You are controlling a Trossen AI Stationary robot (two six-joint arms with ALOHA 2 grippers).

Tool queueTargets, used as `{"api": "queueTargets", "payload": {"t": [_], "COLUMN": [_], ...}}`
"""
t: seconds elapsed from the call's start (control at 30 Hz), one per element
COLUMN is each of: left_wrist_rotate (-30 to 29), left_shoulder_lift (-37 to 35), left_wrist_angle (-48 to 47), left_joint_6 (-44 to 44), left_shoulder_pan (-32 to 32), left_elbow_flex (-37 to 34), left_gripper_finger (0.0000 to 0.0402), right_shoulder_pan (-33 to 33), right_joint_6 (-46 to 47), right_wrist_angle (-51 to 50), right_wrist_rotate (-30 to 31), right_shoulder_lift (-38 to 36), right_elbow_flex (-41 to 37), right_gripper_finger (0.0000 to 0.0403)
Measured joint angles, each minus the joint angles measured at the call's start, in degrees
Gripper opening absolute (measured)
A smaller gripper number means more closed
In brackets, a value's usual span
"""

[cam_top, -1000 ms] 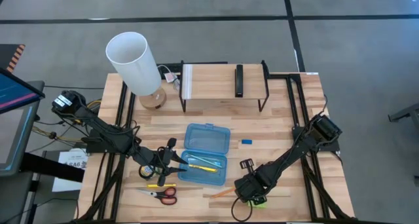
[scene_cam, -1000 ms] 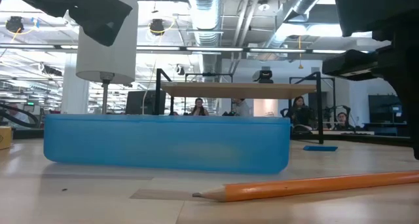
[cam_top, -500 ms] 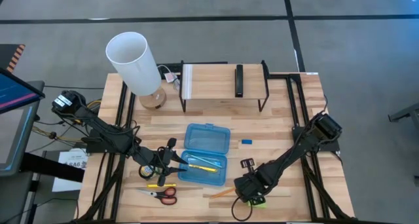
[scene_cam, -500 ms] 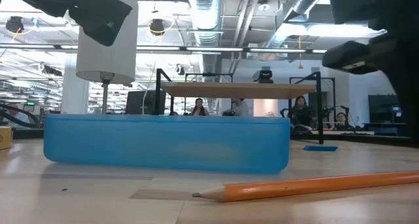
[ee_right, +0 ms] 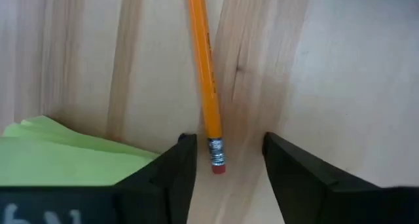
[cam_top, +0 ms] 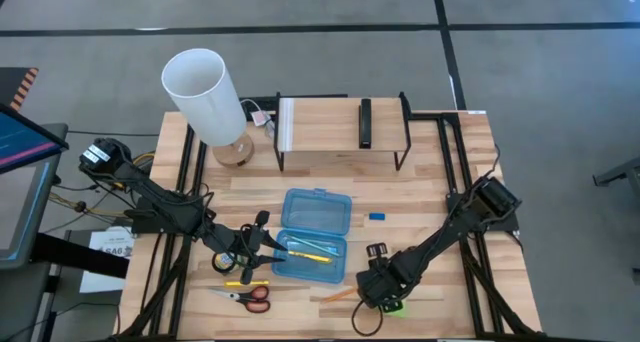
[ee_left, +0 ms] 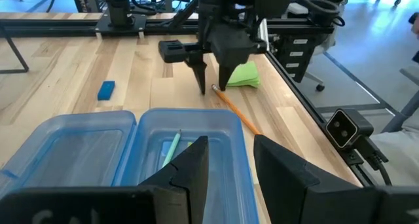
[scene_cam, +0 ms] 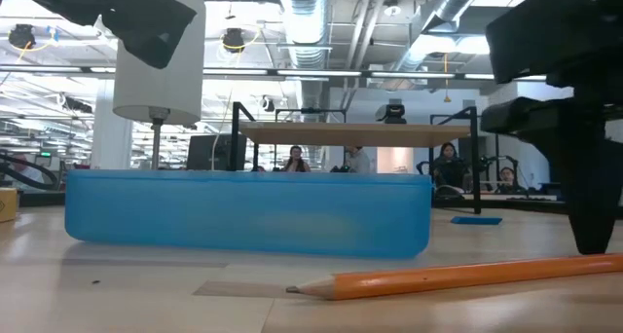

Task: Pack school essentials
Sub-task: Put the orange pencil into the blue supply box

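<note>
An orange pencil (cam_top: 335, 295) lies flat on the table near its front edge. Its eraser end (ee_right: 217, 160) lies between the spread fingers of my right gripper (ee_right: 226, 162), which points down and is open; the fingers do not touch it. A lime-green sticky-note pad (ee_right: 65, 152) lies just beside that gripper. The translucent blue case (cam_top: 315, 237) lies open on the table with a yellow and a green pencil inside. My left gripper (ee_left: 229, 162) hovers open at the case's left side. Red-handled scissors (cam_top: 250, 295), a yellow pencil (cam_top: 245, 282) and a blue eraser (cam_top: 376, 217) lie on the table.
A tall white lamp (cam_top: 205, 97) stands at the far left. A low wooden shelf on a black frame (cam_top: 340, 127) stands at the far middle. Bare wood shows between the case and the shelf. People sit in the room beyond the table.
My right gripper has gone down toward the table; one of its fingers now stands at the orange pencil's eraser end in the low view. The pencil has stayed where it was.
</note>
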Motion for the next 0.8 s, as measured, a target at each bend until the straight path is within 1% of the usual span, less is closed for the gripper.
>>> {"api": "queueTargets", "payload": {"t": [0.07, 0.13, 0.37, 0.4, 0.57, 0.8], "left_wrist_rotate": [0.02, 0.00, -0.02, -0.02, -0.02, -0.02], "left_shoulder_lift": [0.00, 0.00, 0.00, 0.00, 0.00, 0.00], "left_wrist_angle": [0.04, 0.13, 0.20, 0.20, 0.20, 0.39], "left_joint_6": [0.02, -0.13, -0.63, -0.63, -0.55, -0.36], "left_shoulder_pan": [0.00, 0.02, 0.02, 0.01, 0.02, 0.00], "left_elbow_flex": [0.00, 0.00, 0.00, 0.00, 0.00, 0.00], "left_gripper_finger": [0.0109, 0.0109, 0.0109, 0.0109, 0.0109, 0.0109], "right_shoulder_pan": [0.00, 0.02, 0.05, 0.09, 0.08, 0.31], "right_joint_6": [0.47, 0.48, -0.57, -1.12, -2.37, -4.08], "right_wrist_angle": [0.40, 0.46, 0.20, 0.25, -0.05, -4.26], "right_wrist_rotate": [-0.17, -0.06, 0.45, 0.51, 0.11, 0.42], "right_shoulder_lift": [-0.10, -0.21, -0.25, -0.26, -0.74, -1.22], "right_elbow_flex": [-0.84, -1.41, -1.88, -1.88, -1.66, 2.39], "right_gripper_finger": [0.0189, 0.0160, 0.0029, 0.0017, 0.0009, 0.0003]}}
